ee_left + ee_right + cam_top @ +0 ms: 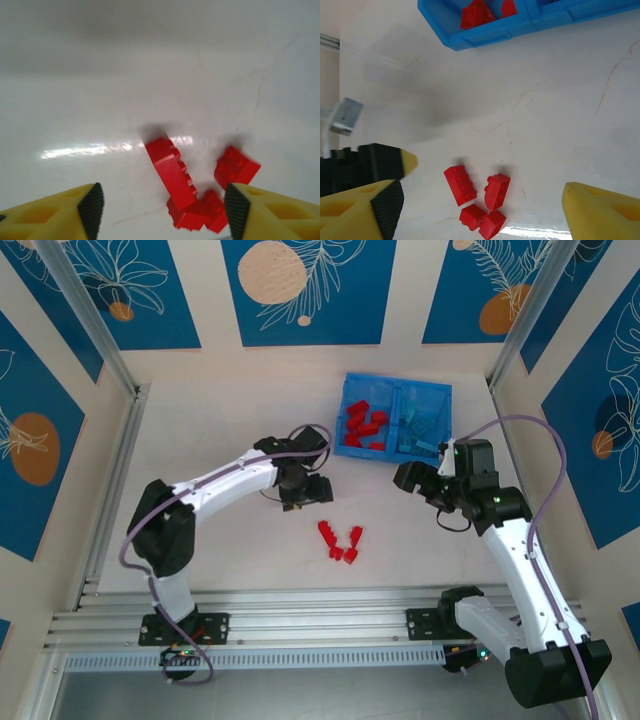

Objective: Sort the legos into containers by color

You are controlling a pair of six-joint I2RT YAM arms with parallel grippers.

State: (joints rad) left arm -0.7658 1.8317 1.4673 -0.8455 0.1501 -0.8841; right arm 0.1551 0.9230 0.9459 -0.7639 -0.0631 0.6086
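**Last few reds on the table, left arm lined up for a grab**

Going left to right. The left gripper (300, 488) is wide open with nothing in it. In its wrist cam, both pads (92, 206) sit apart with red bricks showing between them. The loose red bricks (340, 541), four as far as I can count, are just ahead of its fingertips and a bit toward its right finger. They're bunched up: the long one lies next to two small ones, and the fourth sits just beside them.

The tray (485, 36) is further out, beyond that gripper and off to its right. Reds (362, 425) are in the left half and light blues (418, 432) in the right. I can't see any blue on the table, so my read is the job's nearly done and only reds need moving.

The right gripper (408, 478) is also spread wide and empty. It's near the tray's front wall, and the loose pile is off to its side, framed between its fingers in its wrist cam.

Next move, I'd guess: the left arm drops onto one brick, probably the long one or the loner. Because they're touching, the close has to catch one brick only, or the others get shoved. Then it goes in the red side.
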